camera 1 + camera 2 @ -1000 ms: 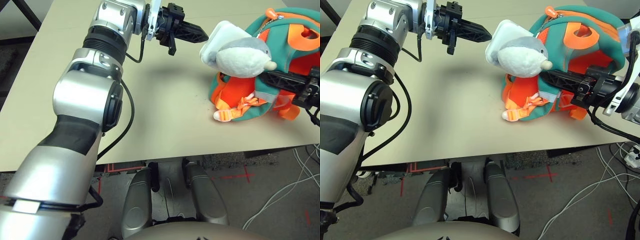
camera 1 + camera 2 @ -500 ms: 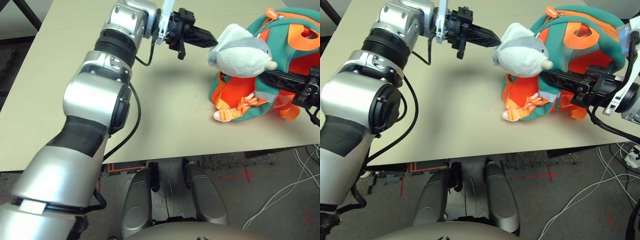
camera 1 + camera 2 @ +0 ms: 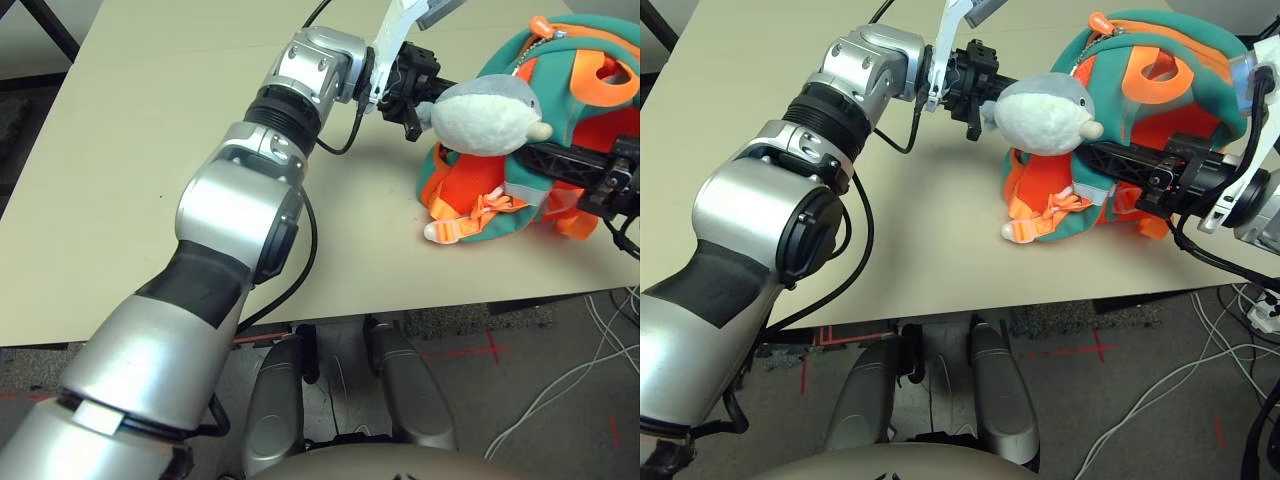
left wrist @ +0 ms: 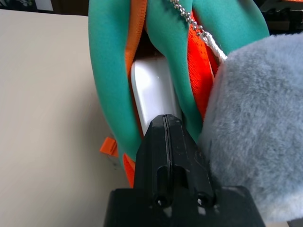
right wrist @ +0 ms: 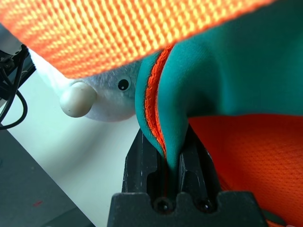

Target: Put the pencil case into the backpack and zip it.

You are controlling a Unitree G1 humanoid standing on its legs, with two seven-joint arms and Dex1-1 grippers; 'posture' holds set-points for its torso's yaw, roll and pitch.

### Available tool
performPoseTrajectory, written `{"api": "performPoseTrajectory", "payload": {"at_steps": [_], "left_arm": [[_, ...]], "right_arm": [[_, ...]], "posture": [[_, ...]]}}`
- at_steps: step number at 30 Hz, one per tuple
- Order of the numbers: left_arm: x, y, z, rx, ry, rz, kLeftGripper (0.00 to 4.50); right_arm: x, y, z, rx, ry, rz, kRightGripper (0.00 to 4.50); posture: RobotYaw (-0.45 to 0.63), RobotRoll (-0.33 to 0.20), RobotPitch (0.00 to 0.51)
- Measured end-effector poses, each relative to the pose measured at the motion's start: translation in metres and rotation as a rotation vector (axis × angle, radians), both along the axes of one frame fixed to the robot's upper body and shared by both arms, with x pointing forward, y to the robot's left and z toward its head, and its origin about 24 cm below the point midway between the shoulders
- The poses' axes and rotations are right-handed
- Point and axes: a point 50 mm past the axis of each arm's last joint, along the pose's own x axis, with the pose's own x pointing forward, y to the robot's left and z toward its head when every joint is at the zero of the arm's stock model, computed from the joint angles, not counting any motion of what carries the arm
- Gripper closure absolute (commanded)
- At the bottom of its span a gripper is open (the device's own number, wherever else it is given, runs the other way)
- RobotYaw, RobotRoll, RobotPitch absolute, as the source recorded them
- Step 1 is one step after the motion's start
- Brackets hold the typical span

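Note:
The backpack [image 3: 590,90], orange mesh with teal trim, lies at the right of the table with a grey plush toy [image 3: 485,110] on its front. The white pencil case [image 4: 151,90] sits in the backpack's opening, between two teal edges. My left gripper [image 4: 164,120] is shut, its tip pressed against the case's end; from the head it reaches in behind the plush toy [image 3: 1040,105]. My right gripper [image 5: 165,142] is shut on a teal edge of the backpack [image 5: 218,80], and from the head its fingers [image 3: 1130,160] run under the plush toy.
The beige table [image 3: 150,150] stretches out to the left of the backpack. Its front edge [image 3: 400,305] runs close below the backpack. Cables [image 3: 590,370] lie on the floor at the right.
My left arm has reached to the right, and its shut gripper has pushed the pencil case from beside the plush toy into the backpack's opening. The right gripper has kept its hold.

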Motion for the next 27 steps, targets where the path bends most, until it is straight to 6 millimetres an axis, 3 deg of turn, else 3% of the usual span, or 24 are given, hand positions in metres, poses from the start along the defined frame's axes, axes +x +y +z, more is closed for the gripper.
{"api": "performPoseTrajectory", "payload": {"at_steps": [2, 5, 9, 14, 19, 27], "left_arm": [[0.004, 0.014, 0.007, -0.019, -0.021, 0.030, 4.32], [0.008, 0.041, 0.025, -0.034, -0.099, 0.065, 3.54], [0.002, 0.071, 0.047, 0.020, -0.266, 0.013, 1.95], [-0.008, 0.074, 0.044, 0.115, -0.328, -0.109, 0.07], [-0.020, 0.052, 0.046, 0.139, -0.376, -0.212, 0.00], [-0.026, 0.013, 0.032, 0.128, -0.360, -0.280, 0.00]], "right_arm": [[0.001, 0.001, 0.001, -0.007, -0.005, -0.001, 4.38], [0.004, 0.001, 0.001, -0.013, -0.004, 0.001, 4.38], [0.008, 0.000, 0.002, -0.022, -0.007, -0.004, 4.38], [0.013, -0.001, 0.001, -0.029, -0.005, -0.009, 4.38], [0.015, 0.002, 0.001, -0.029, -0.013, 0.001, 4.38], [0.016, 0.003, -0.001, -0.023, -0.007, 0.005, 4.38]], "posture": [[-0.12, 0.000, 0.248], [-0.08, 0.000, 0.244], [-0.06, 0.000, 0.242], [-0.05, 0.000, 0.240], [-0.07, 0.000, 0.238], [-0.11, 0.000, 0.238]]}}
